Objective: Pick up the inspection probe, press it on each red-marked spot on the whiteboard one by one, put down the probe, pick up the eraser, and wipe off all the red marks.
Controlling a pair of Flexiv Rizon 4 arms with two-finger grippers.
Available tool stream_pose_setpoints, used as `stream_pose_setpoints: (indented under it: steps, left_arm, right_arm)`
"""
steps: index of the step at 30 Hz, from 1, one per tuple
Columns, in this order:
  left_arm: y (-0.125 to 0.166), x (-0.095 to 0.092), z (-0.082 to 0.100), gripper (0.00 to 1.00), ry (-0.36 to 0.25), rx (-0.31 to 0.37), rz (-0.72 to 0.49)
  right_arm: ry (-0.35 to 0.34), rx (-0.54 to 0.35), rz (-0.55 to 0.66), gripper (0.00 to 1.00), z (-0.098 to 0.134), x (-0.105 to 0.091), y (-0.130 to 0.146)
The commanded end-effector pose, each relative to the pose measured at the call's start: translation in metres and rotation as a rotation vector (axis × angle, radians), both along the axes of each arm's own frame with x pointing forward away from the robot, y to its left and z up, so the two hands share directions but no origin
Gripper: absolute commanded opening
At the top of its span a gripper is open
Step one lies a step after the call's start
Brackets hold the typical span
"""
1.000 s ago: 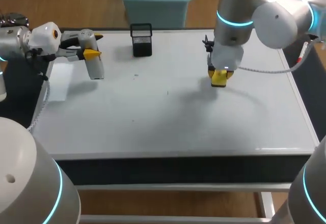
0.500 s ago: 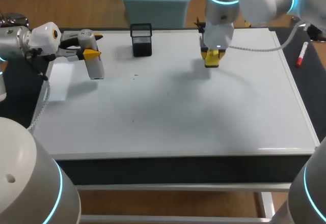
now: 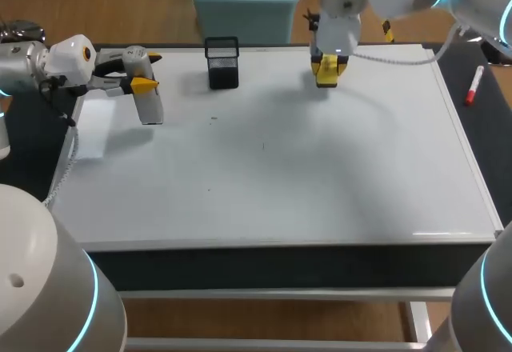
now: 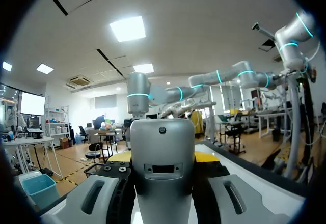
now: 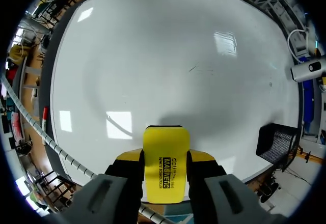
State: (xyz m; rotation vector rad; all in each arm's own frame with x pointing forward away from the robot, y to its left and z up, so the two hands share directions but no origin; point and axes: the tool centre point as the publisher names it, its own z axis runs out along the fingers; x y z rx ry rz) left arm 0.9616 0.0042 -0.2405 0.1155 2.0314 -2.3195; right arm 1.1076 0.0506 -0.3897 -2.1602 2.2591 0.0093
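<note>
1. Left gripper (image 3: 144, 86) is clamping the probe (image 3: 150, 102) from both sides, holding it upright near the whiteboard's (image 3: 264, 184) far-left corner. The probe is not looking put down yet.
2. Right gripper (image 3: 328, 70) is squeezing the eraser (image 5: 166, 165) between its fingers at the far edge, right of the middle.
3. No red marks are showing, only faint dark specks. Pressing and wiping are looking done, or nearly so.

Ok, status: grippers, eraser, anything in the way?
Right gripper shut on eraser, at far edge of whiteboard. Left gripper shut on inspection probe, left side. No red marks visible. Mesh holder clear of both.
</note>
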Motion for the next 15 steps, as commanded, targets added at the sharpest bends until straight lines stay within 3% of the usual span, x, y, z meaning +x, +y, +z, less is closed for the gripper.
stream_pose_setpoints:
  steps: [1, 15]
  left_arm:
    - [0.000, 0.000, 0.001, 0.00, 0.000, 0.001, -0.001]
    - [0.000, 0.000, 0.001, 0.00, 0.000, 0.001, -0.001]
  right_arm:
    - [0.106, -0.008, 0.010, 0.00, -0.007, 0.027, 0.006]
    - [0.138, 0.003, 0.021, 0.00, -0.021, 0.046, 0.010]
